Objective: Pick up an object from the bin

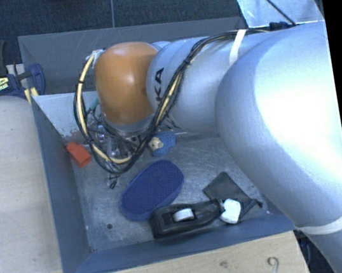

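My gripper [116, 145] hangs low over the bin's left half, its dark body showing below the arm's wrist. Just left of it an orange block [79, 153] lies against the bin's left wall. A dark blue oval pad [152, 189] rests on the floor right below the gripper. To the gripper's right sits a small blue piece [166, 143] with a tiny beige bit [155, 144] beside it.
A black tape dispenser [187, 217] with a white roll lies along the front wall. A white cap [232, 211] and a flat black piece [225, 187] lie to its right. The arm covers the bin's back and right side.
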